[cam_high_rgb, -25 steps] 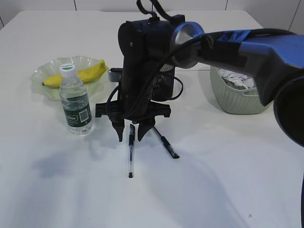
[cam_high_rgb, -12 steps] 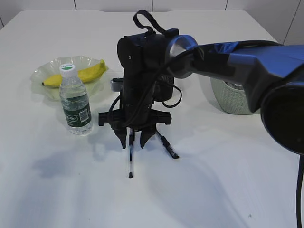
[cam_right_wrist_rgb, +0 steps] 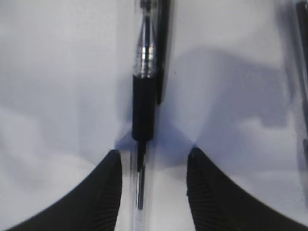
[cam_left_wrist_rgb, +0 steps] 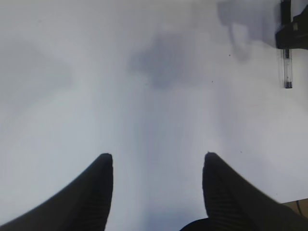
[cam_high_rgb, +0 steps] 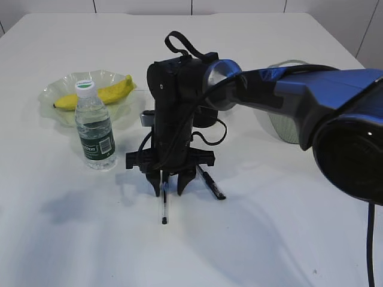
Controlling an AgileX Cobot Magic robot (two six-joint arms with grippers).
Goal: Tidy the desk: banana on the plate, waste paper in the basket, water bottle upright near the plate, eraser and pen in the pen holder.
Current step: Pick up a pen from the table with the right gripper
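right gripper [cam_high_rgb: 169, 190] lower, jaws straddling pen [cam_high_rgb: 163, 206]

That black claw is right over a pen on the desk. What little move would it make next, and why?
Probably close the jaws on the pen. The right gripper is low over the desk, its jaws open on either side of the clear pen, which lies loose between them, so closing should grip it.

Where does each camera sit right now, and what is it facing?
Exterior: facing the desk at a downward slant; right arm over the pen.
Left wrist: straight down on bare desk, open jaws below.
Right wrist: straight down, jaws either side of the pen.
Shared: that pen shows in all three views.
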